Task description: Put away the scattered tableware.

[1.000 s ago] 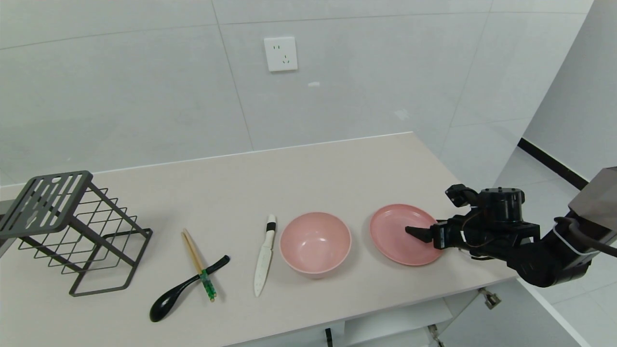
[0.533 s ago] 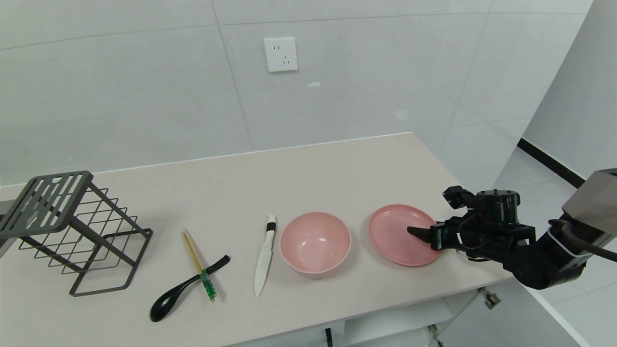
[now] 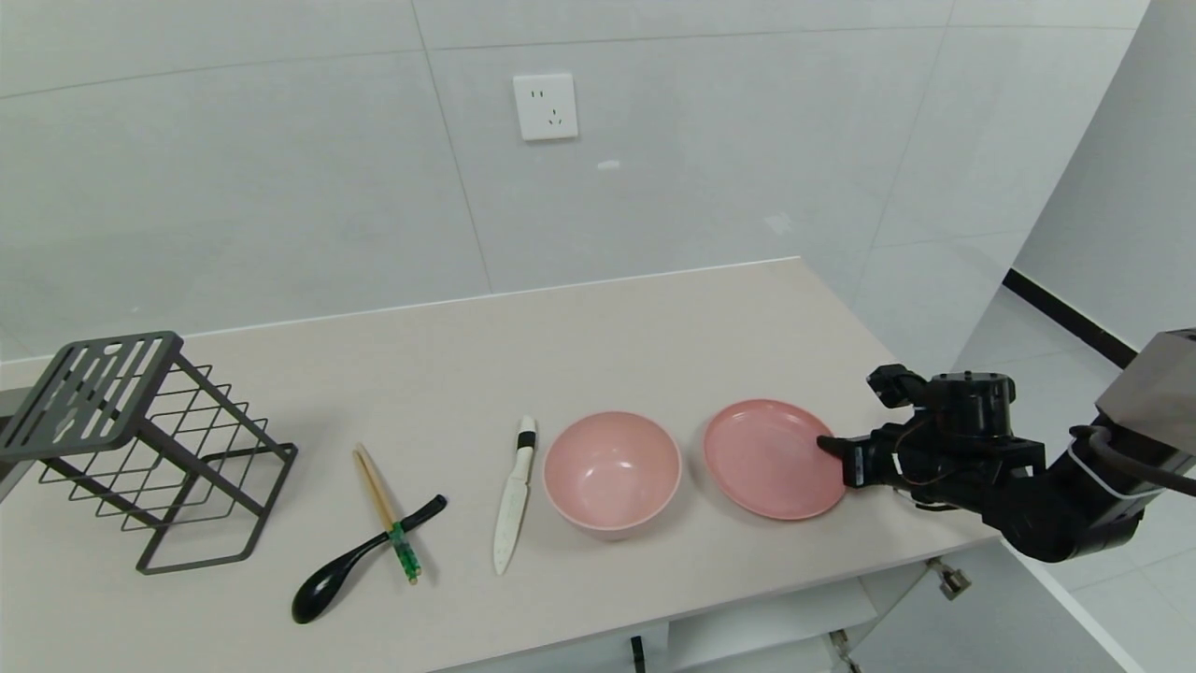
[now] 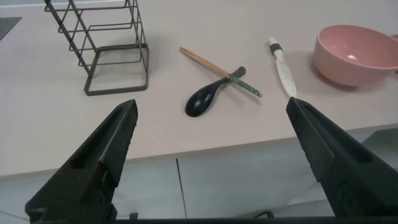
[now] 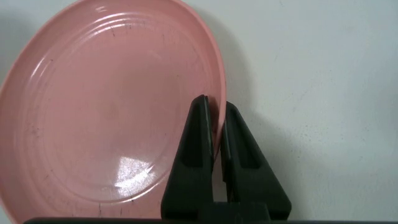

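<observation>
Clamps the right pincer (image 3: 827,443) tight on the rim of the pink plate (image 3: 766,458), at the edge farthest from the pink bowl (image 3: 612,467). Has drawn back since a second ago from over the plate's middle to that rim, and nudged the plate slightly closer to the bowl, both resting on the counter (image 3: 561,346). Holds the left pincer (image 4: 211,104) released, jaws spread wide, before the counter's front edge, left of the bowl. Leaves knife (image 3: 514,495), chopsticks (image 3: 378,495) crossing the spoon (image 3: 355,561), and rack (image 3: 140,439) unmoved, in that order leftward from the bowl.
</observation>
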You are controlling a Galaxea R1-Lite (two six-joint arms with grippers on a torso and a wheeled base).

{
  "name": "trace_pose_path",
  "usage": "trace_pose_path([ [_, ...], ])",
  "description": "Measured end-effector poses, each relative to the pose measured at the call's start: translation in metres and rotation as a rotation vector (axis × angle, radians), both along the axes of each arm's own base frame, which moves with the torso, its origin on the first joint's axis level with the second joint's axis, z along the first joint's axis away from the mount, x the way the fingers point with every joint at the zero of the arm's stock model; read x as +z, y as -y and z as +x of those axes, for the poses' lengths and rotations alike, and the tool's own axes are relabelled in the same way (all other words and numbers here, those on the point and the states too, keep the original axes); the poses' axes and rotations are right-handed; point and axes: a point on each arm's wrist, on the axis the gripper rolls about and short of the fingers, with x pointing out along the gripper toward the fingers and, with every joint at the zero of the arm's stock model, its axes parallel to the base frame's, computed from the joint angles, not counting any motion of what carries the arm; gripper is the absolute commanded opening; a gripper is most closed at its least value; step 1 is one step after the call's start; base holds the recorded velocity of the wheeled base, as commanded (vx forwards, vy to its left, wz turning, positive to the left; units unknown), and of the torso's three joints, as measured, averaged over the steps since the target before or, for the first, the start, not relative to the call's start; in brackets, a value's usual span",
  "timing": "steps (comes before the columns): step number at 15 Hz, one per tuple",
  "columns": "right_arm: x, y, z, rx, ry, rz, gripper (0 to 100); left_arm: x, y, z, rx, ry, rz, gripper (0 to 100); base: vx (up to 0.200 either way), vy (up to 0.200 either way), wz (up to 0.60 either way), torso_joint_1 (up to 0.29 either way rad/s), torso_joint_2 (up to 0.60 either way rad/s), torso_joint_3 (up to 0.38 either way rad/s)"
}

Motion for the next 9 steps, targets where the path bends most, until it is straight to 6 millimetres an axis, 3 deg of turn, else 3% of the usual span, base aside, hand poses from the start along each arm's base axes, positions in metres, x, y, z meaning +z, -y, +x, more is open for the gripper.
trace_pose_path([
  [4,0.041,0.002,-0.009,0.002,0.118,-0.008,0,0.004,0.000,0.000,-0.003,0.035,0.000,100,0.000,0.000,0.00,0.000,0.00,0.000],
  [7,0.079,0.005,-0.031,0.013,0.243,-0.009,0,0.026,0.002,-0.003,-0.095,0.248,0.023,100,0.000,0.000,0.00,0.000,0.00,0.000],
  [9,0.095,0.007,-0.049,0.019,0.298,-0.002,0,0.045,0.004,-0.008,-0.190,0.288,0.036,100,0.000,0.000,0.00,0.000,0.00,0.000],
])
